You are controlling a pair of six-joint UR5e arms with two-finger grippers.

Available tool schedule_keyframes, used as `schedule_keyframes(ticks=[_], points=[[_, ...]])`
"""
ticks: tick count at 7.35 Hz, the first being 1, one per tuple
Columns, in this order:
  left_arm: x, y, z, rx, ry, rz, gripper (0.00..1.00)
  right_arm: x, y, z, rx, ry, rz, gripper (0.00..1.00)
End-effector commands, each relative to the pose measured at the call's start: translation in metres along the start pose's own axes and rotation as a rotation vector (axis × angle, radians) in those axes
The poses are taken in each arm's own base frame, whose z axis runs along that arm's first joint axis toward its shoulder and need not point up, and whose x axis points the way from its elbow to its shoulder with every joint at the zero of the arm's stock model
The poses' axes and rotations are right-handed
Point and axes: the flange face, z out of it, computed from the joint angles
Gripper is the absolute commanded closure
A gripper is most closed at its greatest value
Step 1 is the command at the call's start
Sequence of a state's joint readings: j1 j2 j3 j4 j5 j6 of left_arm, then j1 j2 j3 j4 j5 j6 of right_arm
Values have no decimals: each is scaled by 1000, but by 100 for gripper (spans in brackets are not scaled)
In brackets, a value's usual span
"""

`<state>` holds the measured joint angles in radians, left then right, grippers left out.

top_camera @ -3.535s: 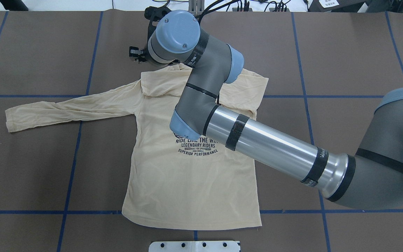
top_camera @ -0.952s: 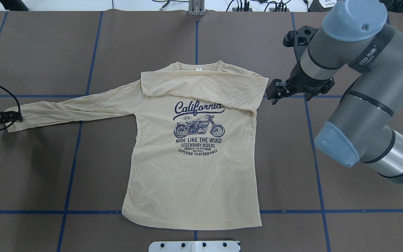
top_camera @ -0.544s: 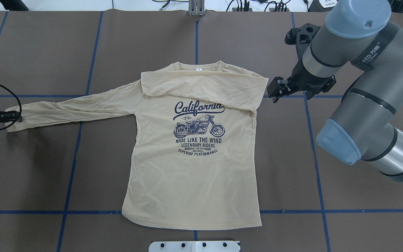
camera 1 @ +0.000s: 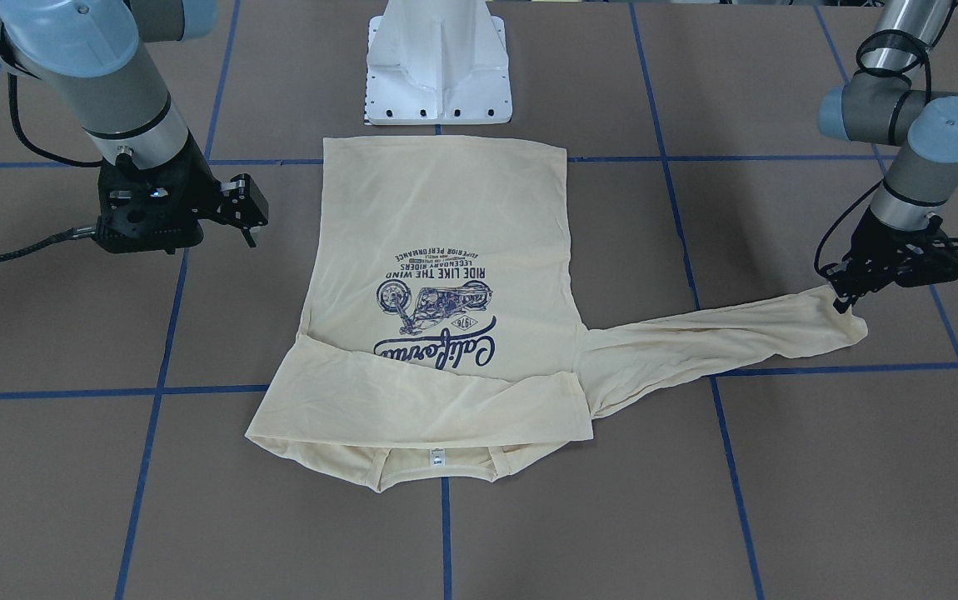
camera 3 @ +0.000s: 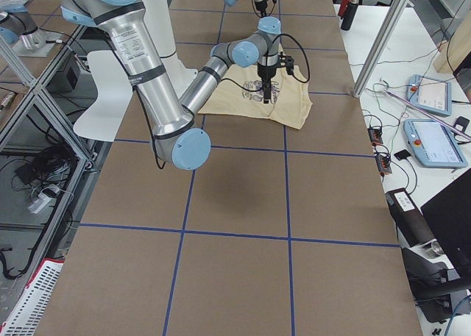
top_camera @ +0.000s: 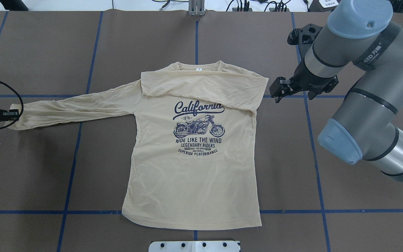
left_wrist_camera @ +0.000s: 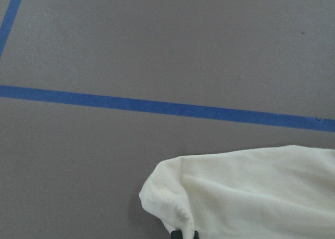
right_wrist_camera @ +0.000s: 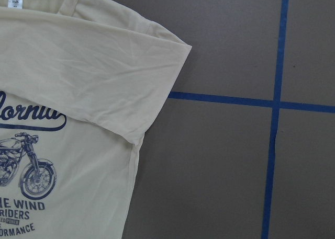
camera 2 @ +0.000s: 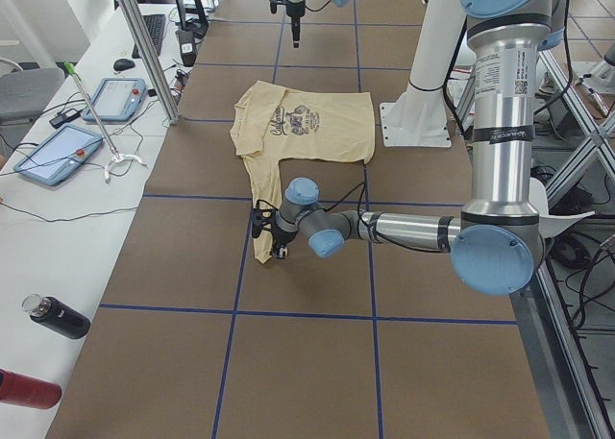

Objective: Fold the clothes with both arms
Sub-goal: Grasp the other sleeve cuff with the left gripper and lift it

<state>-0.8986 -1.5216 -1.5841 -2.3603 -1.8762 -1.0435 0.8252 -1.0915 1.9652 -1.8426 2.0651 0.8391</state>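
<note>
So in the last half second the cuff of the outstretched sleeve point(top_camera: 75, 106) got scrunched up, where before it was lying flat. The left gripper point(camera 1: 842, 297) had its fingers pinched shut on that cuff, way out on the left side. The right arm point(top_camera: 359, 87) had also drifted a touch further right.

The cream shirt point(top_camera: 191, 182) itself lay flat in the middle of the worktop, "California" motorcycle print point(top_camera: 198, 126) facing up. Its collar and little white neck tag point(top_camera: 198, 69) were on the far side and its hem was near the robot's white base point(top_camera: 194, 246). The other sleeve point(top_camera: 205, 87) was folded across the chest, just above the print.

The right gripper point(top_camera: 278, 92) hung just off the shirt's right shoulder, not touching the fabric. Honestly couldn't tell whether its fingers were spread or closed.
</note>
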Motion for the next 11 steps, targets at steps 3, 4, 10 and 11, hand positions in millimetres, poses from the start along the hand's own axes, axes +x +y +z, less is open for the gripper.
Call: schedule_keyframes(ticks=[3, 4, 10, 11], points=[[88, -9, -70, -104, 157, 28, 100, 34, 19, 14, -27, 30, -12, 0], [138, -31, -84, -126, 197, 29, 100, 55, 32, 23, -47, 50, -29, 0], [425, -107, -246, -272, 455, -168, 100, 105, 49, 53, -108, 118, -121, 0], [459, -89, -262, -322, 494, -195, 100, 105, 49, 53, -107, 117, -120, 0]])
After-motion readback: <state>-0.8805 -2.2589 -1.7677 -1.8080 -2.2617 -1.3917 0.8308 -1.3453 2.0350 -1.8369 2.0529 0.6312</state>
